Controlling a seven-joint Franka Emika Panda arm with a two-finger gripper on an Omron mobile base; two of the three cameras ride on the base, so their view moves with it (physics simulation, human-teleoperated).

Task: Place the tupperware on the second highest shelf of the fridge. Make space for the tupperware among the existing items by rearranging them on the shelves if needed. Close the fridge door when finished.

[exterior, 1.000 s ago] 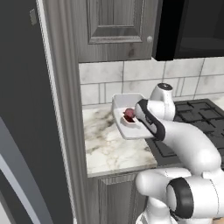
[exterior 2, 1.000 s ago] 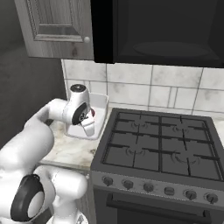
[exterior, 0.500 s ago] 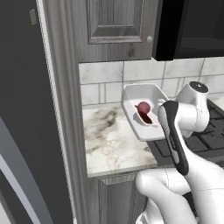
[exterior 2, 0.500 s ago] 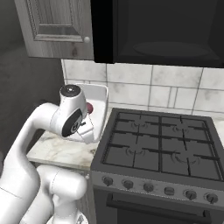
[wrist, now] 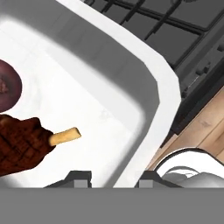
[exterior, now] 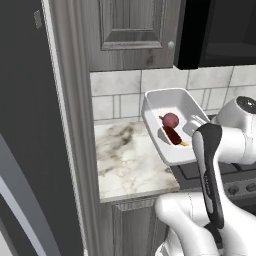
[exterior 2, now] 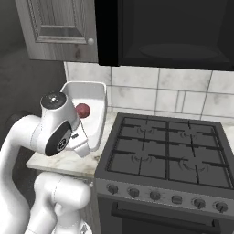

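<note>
The tupperware (exterior: pixel 170 102) is a white open tub holding a dark red ball (exterior: pixel 170 120) and a brown piece of meat on a bone (exterior: pixel 172 136). It hangs tilted in the air above the marble counter's right end, beside the stove. My gripper (exterior: pixel 197 127) is shut on its near rim; in the hand view the gripper (wrist: pixel 114 177) straddles the tupperware (wrist: pixel 109 78) wall. From the right, the tupperware (exterior 2: pixel 93 98) rises behind my gripper (exterior 2: pixel 84 137). The fridge (exterior: pixel 25 100) fills the far left, with the curved handle (exterior: pixel 22 200) of the fridge door. Its shelves and the existing items are out of view.
A grey wood panel (exterior: pixel 75 125) separates the fridge from the marble counter (exterior: pixel 130 160). The gas stove (exterior 2: pixel 169 151) lies to the right, under a dark microwave (exterior 2: pixel 169 32). Upper cabinets (exterior: pixel 135 30) hang close above the tub. Wooden floor (wrist: pixel 205 127) shows below.
The tupperware has risen well off the counter, with the arm lifting and turning. The background has stayed put.
</note>
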